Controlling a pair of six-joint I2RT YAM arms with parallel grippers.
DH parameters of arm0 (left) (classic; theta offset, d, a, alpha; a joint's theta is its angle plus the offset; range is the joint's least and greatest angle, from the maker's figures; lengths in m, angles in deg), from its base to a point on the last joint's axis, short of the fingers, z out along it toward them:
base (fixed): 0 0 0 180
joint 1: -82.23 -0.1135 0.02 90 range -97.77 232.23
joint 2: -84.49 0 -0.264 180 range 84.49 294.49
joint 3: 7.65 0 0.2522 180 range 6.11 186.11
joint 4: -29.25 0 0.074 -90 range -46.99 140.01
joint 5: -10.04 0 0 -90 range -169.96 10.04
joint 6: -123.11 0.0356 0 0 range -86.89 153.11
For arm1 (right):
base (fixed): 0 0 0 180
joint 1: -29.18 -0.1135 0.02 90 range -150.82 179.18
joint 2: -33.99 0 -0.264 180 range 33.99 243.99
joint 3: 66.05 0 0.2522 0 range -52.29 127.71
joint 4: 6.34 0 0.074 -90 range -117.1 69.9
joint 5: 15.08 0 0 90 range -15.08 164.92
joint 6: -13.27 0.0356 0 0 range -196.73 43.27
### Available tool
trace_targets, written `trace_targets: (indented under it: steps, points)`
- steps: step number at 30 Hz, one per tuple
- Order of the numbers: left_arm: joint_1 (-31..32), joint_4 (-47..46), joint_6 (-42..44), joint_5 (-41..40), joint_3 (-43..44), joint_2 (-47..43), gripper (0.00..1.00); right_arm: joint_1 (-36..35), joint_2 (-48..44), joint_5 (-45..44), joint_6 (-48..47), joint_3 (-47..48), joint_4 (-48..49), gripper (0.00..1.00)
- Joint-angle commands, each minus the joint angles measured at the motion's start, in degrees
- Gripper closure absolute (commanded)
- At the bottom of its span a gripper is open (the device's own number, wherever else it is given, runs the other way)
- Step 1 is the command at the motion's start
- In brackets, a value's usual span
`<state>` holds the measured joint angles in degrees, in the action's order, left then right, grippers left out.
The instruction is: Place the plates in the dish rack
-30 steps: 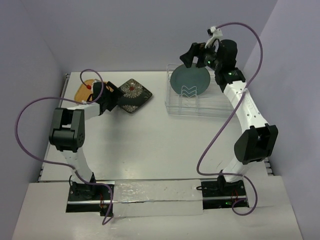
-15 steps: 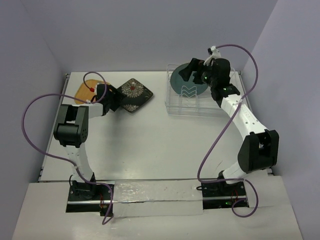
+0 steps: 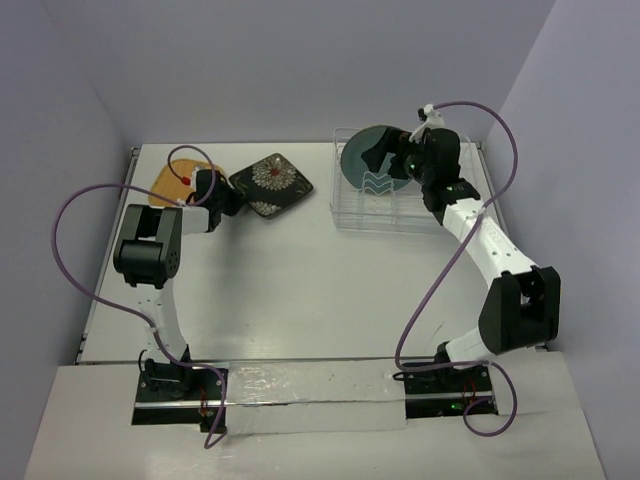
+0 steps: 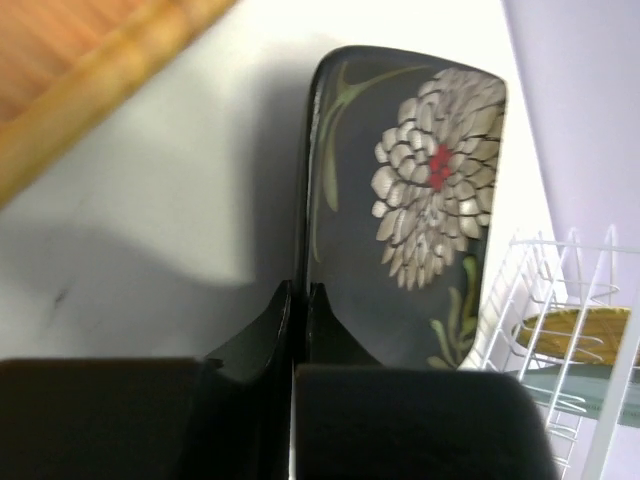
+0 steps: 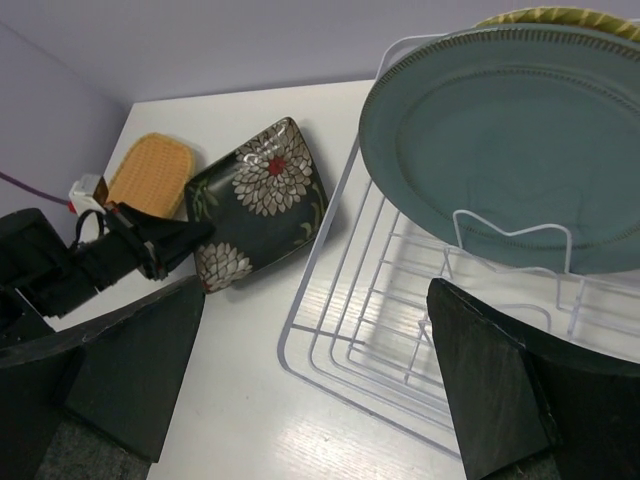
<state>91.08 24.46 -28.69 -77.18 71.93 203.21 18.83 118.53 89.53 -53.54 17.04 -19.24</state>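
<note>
Left wrist: black floral plate (image 4: 400, 220) at table's far left-centre, near rim pinched in left gripper (image 4: 298, 300); flat or raised, can't tell. Step, I'd judge: pickup of 3rd plate. Next needs lift, tilt upright, carry to free slot in dish rack (image 5: 340, 340). In rack: teal plate (image 5: 500, 150), yellow plate (image 5: 540, 15) upright. Nearby, orange plate (image 3: 170, 180) flat. Over rack, right gripper (image 5: 320, 390) wide open, empty. White tabletop (image 3: 300, 290), lilac walls (image 3: 300, 70).

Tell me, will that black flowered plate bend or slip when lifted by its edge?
Likely stiff: the black plate looks unbent with the left gripper pinching only its rim. Its glossy glaze looks slippery, so it might pivot.
</note>
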Motion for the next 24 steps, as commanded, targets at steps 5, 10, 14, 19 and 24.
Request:
trace_targets:
  steps: [5, 10, 14, 19, 24]
  points:
    - [0.6, -2.9, 5.7, 0.7, -3.6, -3.9, 1.00, -0.1, -6.1, 1.8, -4.3, -3.0, 3.0, 0.00]
    - [1.4, -7.1, 9.1, 1.3, -11.7, -14.3, 1.00, -1.4, -5.3, 8.6, -7.7, -3.9, 4.1, 0.00]
    - [2.7, -10.8, 12.1, 3.5, -19.6, -21.5, 1.00, -5.3, -3.3, 17.4, -13.5, -2.9, 2.4, 0.00]
    - [3.9, -11.6, 14.0, 4.9, -27.8, -33.4, 1.00, -9.2, -1.6, 18.7, -17.2, -2.3, -0.2, 0.00]
    - [4.3, -12.0, 17.3, 7.8, -34.9, -45.0, 1.00, -12.2, 0.2, 21.3, -21.2, -3.0, -3.6, 0.00]
